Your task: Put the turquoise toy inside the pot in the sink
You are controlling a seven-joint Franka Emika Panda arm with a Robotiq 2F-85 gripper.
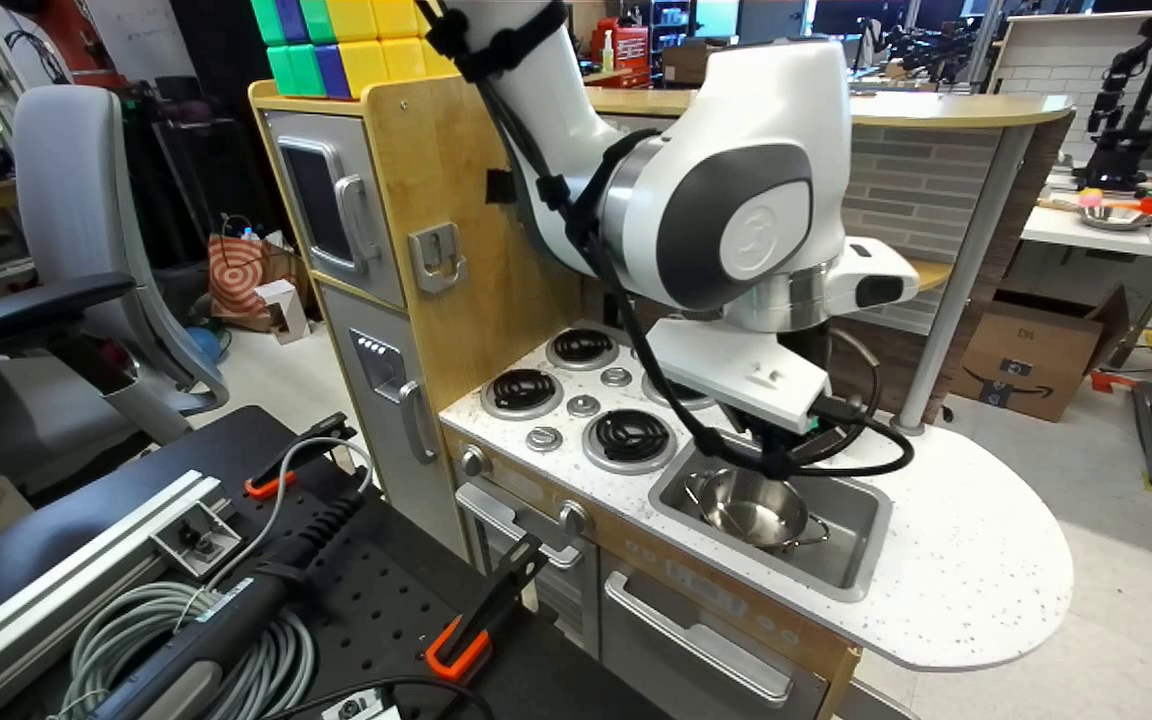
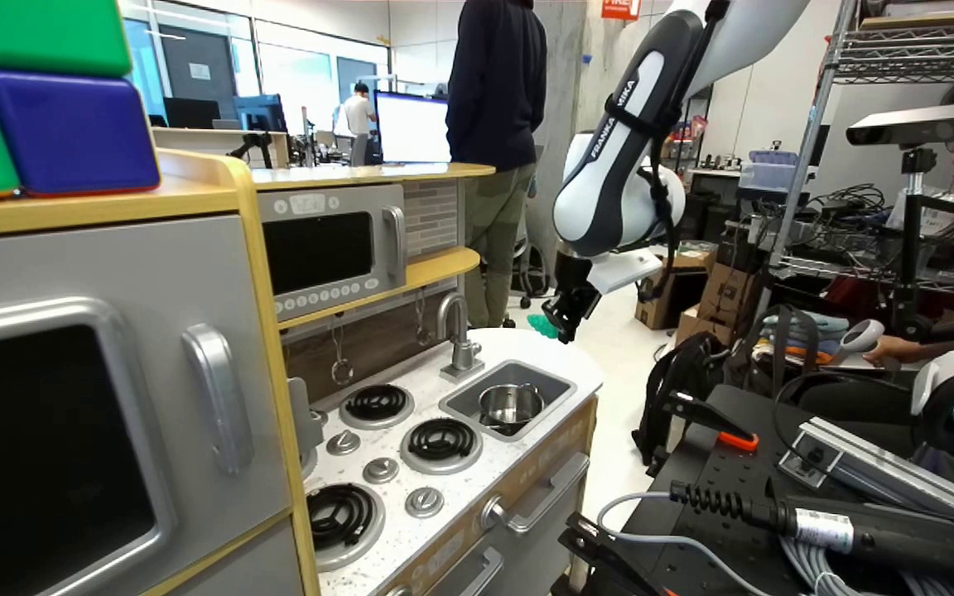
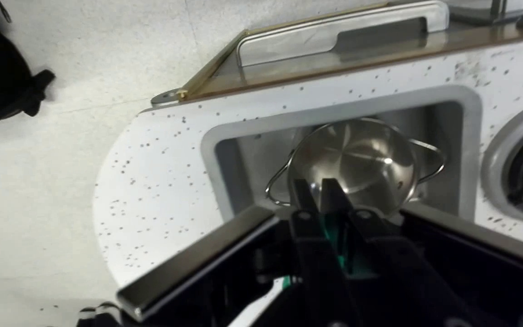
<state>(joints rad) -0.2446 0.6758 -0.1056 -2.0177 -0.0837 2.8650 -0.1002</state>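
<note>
The gripper (image 3: 316, 187) holds the turquoise toy (image 2: 541, 325) between its narrow-set jaws, up in the air and apart from the pot (image 3: 357, 156). Shiny bare metal shows inside the pot, which sits in the sink (image 3: 261, 152).

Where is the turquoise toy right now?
In an exterior view, the toy is held by the fingers, showing left of them and right of the faucet.

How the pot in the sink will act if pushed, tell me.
The pot will probably be stiff, as it gleams like metal. Its polished-looking sides may prove slippery. Pushed, it would likely slide only a little, since the sink walls it in all round.
</note>
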